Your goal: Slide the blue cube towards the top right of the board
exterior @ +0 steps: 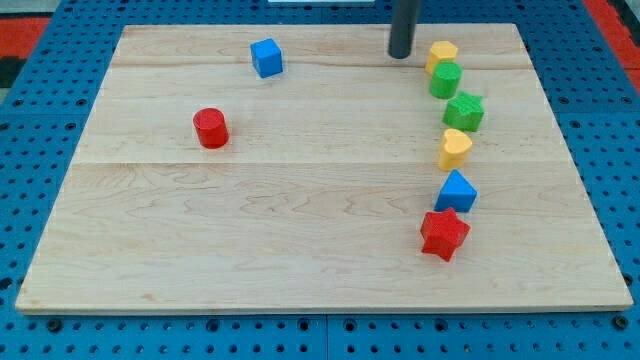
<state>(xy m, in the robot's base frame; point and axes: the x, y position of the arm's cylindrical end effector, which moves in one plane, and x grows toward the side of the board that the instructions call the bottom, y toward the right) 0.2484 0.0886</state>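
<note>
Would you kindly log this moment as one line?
my tip: near view's top, right of blue cube, apart | blue cube: top, left of centre | yellow block: just right of tip

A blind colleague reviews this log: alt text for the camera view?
A blue cube sits near the wooden board's top, left of my tip. A curved line of yellow, green, blue and red blocks runs down the right; a red cylinder stands alone at left.

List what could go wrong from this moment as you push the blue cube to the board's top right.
1. My tip stands to the view's right of the blue cube, on the side the cube must travel toward; circling behind it could nudge it off course.
2. The yellow block and green cylinder crowd the wooden board's top right, so the cube may likely knock them.
</note>
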